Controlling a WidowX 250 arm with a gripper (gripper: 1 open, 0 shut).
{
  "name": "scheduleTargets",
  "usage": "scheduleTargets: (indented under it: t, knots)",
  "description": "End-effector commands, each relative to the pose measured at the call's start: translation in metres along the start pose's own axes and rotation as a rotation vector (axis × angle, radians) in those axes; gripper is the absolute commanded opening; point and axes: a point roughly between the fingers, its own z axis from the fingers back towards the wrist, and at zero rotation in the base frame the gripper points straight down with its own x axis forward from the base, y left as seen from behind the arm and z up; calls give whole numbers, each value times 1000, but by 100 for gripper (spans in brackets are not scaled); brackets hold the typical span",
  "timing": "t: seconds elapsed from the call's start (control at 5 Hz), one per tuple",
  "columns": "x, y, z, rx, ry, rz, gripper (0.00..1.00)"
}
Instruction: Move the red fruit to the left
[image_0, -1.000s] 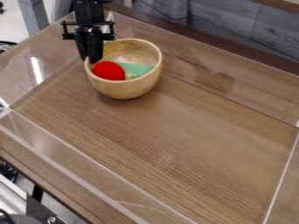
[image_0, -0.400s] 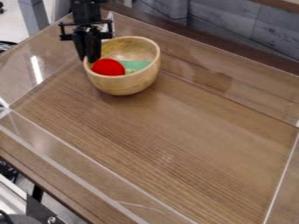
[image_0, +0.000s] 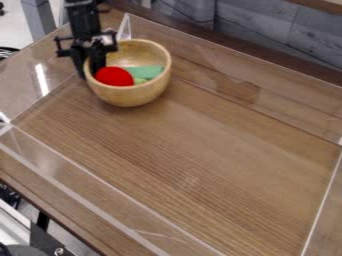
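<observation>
The red fruit (image_0: 112, 76) lies inside a wooden bowl (image_0: 136, 95) at the table's far left, next to a flat light-green block (image_0: 146, 72). My black gripper (image_0: 91, 64) points down at the bowl's left rim, right beside the fruit. Its fingertips sit close together over the rim, and the gap between them is too small and dark to read. Neither the fruit nor the block is in the gripper.
The wooden table (image_0: 201, 160) is fenced by low clear plastic walls (image_0: 27, 72). The left wall runs close to the bowl and gripper. Grey boards stand behind the far wall.
The bowl has slid to the left with the fruit and block in it, and the gripper moved left with it at the rim. The gripper also rolled a little.
</observation>
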Motion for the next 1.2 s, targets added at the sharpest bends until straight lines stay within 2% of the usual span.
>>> scheduleTargets:
  t: [0.0, 0.4, 0.6, 0.8, 1.0]
  knots:
    - [0, 9, 20, -8, -58, 65, 100]
    - [-11, 4, 41, -29, -74, 77, 100]
    - [-19, 10, 51, -38, -83, 78, 100]
    - [-29, 10, 61, -54, -101, 76, 100]
    - [-37, 4, 80, -69, -130, 106, 100]
